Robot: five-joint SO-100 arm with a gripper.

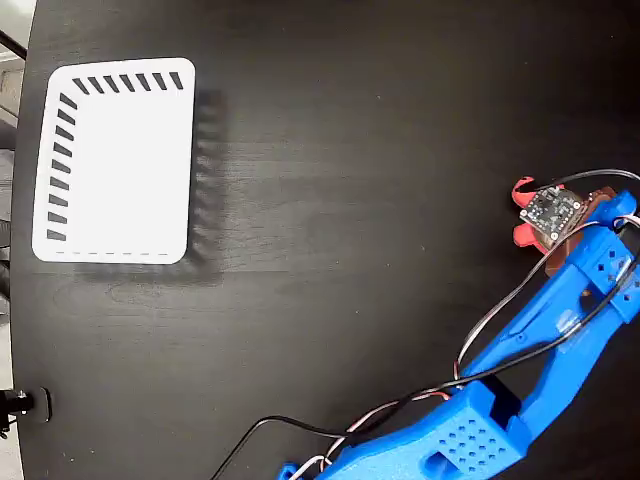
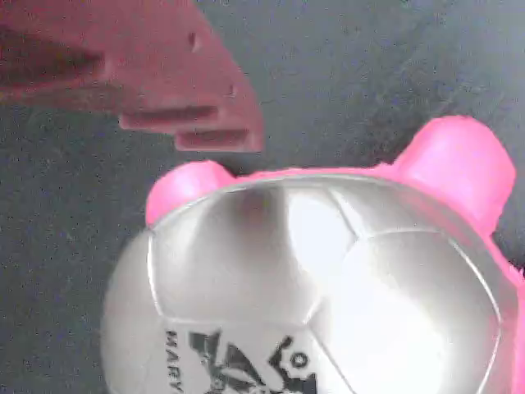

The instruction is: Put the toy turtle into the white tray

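The turtle [image 1: 522,212] is seen at the right edge of the black tabletop [image 1: 350,200] in the fixed view, mostly hidden under the blue arm [image 1: 560,330]. The tray [image 1: 120,160] lies well apart, upper left, nothing in it. In the wrist view the silver shell [image 2: 328,287] fills the frame, one finger [image 2: 164,82] just above it. Whether the end effector [image 1: 560,215] is apart or clamped cannot be told.

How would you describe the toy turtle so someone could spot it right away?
In the fixed view, follow the blue arm up to its tip at the right edge of the black table. The toy turtle sits right under that tip, far from the white tray. It is the only pink thing, with a shiny silver-grey shell.
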